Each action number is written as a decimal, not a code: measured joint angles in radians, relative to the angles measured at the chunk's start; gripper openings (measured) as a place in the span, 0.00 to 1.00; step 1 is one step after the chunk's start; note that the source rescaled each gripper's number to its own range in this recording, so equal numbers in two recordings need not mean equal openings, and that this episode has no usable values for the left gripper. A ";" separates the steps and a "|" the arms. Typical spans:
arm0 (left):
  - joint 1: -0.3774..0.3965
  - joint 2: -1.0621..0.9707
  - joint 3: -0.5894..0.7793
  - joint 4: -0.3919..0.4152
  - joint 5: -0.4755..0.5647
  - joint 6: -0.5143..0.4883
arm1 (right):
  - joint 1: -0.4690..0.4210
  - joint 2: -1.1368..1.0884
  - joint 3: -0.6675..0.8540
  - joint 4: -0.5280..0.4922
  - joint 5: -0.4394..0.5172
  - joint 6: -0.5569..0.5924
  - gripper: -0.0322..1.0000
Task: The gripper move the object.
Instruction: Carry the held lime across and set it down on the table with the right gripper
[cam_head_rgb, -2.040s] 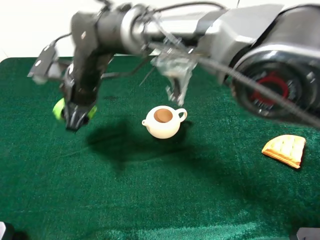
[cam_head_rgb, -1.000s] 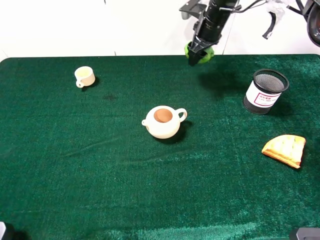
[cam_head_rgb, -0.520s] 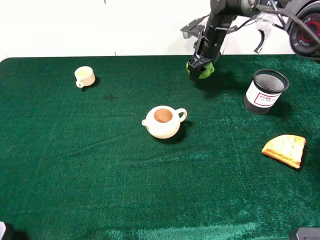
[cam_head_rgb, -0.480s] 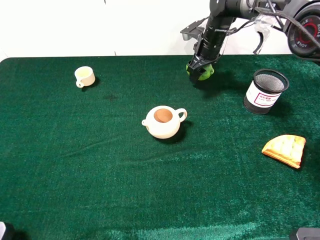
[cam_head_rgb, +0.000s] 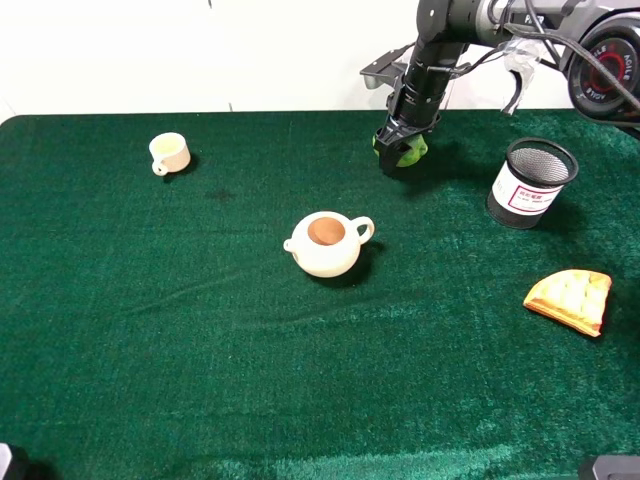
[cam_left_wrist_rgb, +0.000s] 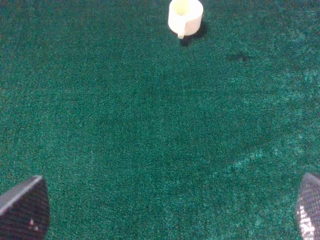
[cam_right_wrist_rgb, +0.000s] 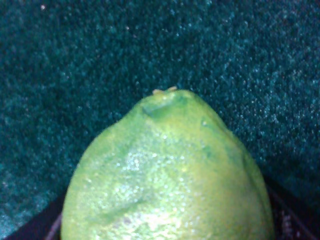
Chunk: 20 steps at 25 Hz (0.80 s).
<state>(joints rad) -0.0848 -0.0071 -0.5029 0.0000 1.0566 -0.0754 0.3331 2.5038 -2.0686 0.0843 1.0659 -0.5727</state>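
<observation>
The green lime (cam_head_rgb: 410, 152) is held in my right gripper (cam_head_rgb: 398, 152), which is shut on it low over the green cloth at the back, right of the middle. I cannot tell whether the lime touches the cloth. In the right wrist view the lime (cam_right_wrist_rgb: 167, 175) fills the lower frame with its nubby tip outward, and the dark fingertips (cam_right_wrist_rgb: 35, 227) only show at its sides. My left gripper (cam_left_wrist_rgb: 165, 215) is open and empty, with its fingertips (cam_left_wrist_rgb: 22, 210) wide apart over bare cloth. It does not show in the high view.
A cream teapot (cam_head_rgb: 325, 243) stands mid-table. A small cream cup (cam_head_rgb: 170, 153) stands at the back left and also shows in the left wrist view (cam_left_wrist_rgb: 185, 14). A black mesh pen cup (cam_head_rgb: 530, 182) stands right of the lime. A tan waffle-like piece (cam_head_rgb: 570, 299) lies at the right edge.
My right arm carried the lime from the left side, close to the camera, to the back right. Over the last second it came down toward the cloth.
</observation>
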 joint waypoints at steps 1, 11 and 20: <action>0.000 0.000 0.000 0.000 0.000 0.000 | 0.000 0.000 0.000 0.000 0.000 0.000 0.03; 0.000 0.000 0.000 0.000 0.000 0.000 | 0.000 0.000 0.000 0.021 0.000 0.038 0.05; 0.000 0.000 0.000 0.000 0.000 0.000 | 0.000 -0.012 0.000 0.019 0.014 0.146 0.95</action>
<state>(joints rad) -0.0848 -0.0071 -0.5029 0.0000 1.0566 -0.0754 0.3331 2.4921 -2.0686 0.1033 1.0801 -0.4270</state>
